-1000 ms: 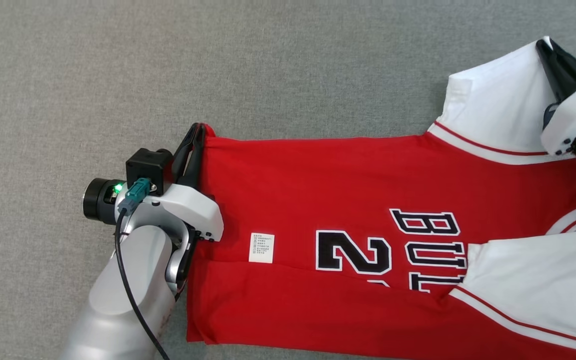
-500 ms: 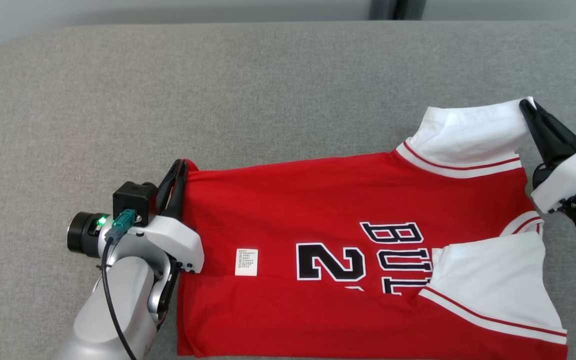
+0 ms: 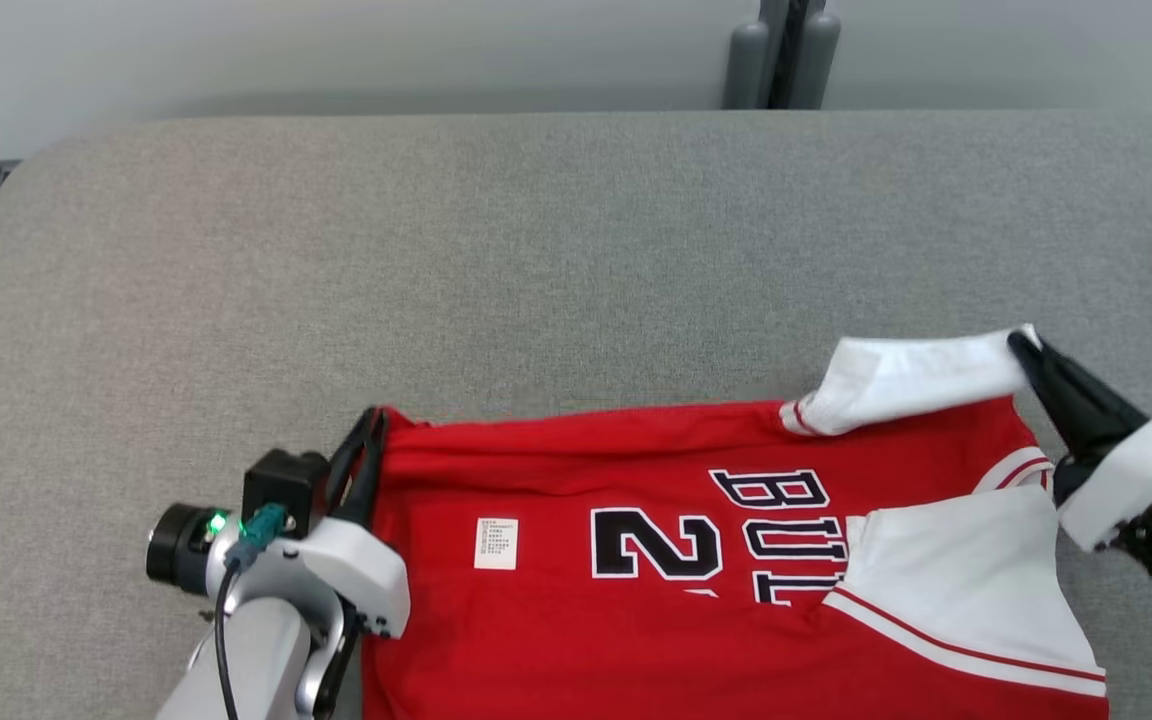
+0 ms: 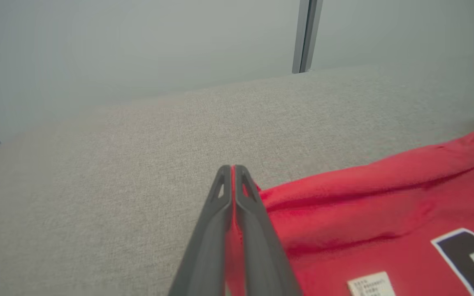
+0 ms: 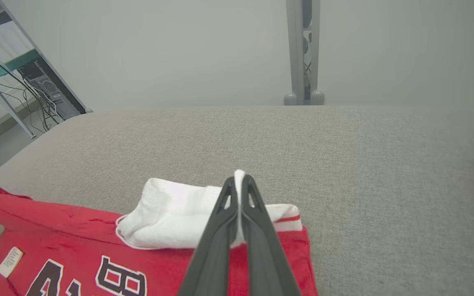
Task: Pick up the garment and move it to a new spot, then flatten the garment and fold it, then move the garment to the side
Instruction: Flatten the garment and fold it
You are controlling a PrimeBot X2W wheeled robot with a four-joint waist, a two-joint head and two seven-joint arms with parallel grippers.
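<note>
The red jersey (image 3: 636, 600) lay along the grey counter's (image 3: 536, 250) near edge, between both pincers. The left pincer (image 3: 373, 418) was clamped on its hem corner, the right pincer (image 3: 1021, 345) on its white sleeve (image 3: 916, 375). The jersey's near side was cut off from view.

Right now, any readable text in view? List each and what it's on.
"2": black white-edged numeral on the red short-sleeved jersey.
"BUL": black block letters beside it, remainder covered by the folded-over red side.
Small white sewn label on the jersey: print too small to read.
</note>
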